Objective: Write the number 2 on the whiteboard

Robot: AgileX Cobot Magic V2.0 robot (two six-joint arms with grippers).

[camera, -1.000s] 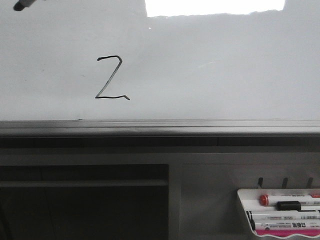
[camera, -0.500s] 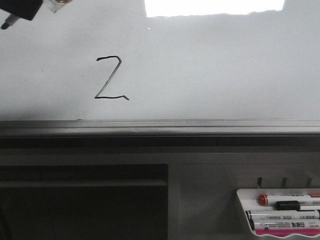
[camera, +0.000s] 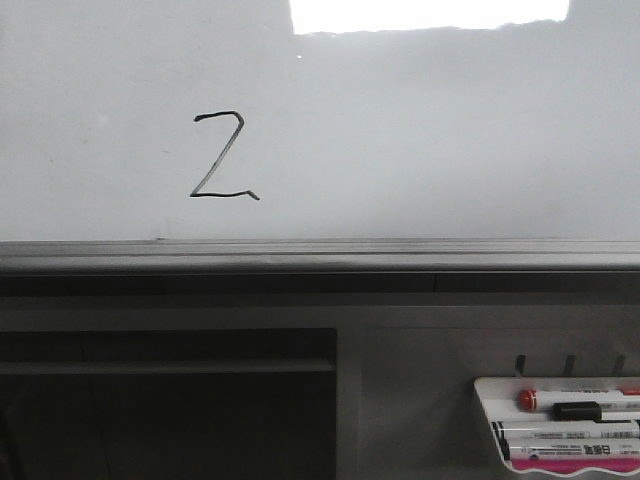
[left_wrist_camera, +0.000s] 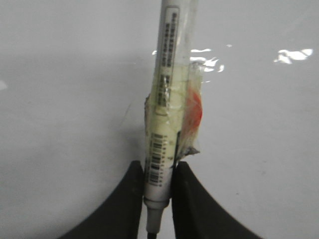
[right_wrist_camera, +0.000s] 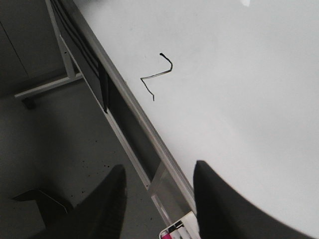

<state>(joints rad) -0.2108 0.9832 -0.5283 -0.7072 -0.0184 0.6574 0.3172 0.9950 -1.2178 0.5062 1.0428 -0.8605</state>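
A thin black angular number 2 stands on the whiteboard, left of centre and above the grey edge rail. The right wrist view also shows the number 2 on the whiteboard. Neither gripper appears in the front view. My left gripper is shut on a white marker wrapped in tape, held off the white surface. The marker's tip runs out of the frame between the fingers. My right gripper is open and empty, held back from the rail and the board's lower edge.
A small white tray holding several markers, one with a red cap, hangs at the lower right below the rail; the same tray shows between the right fingers. A bright light reflection lies at the board's top. Dark frame parts sit below.
The left gripper with the marker, seen at the front view's top left corner earlier, has moved out of that view. The number 2 is unchanged.
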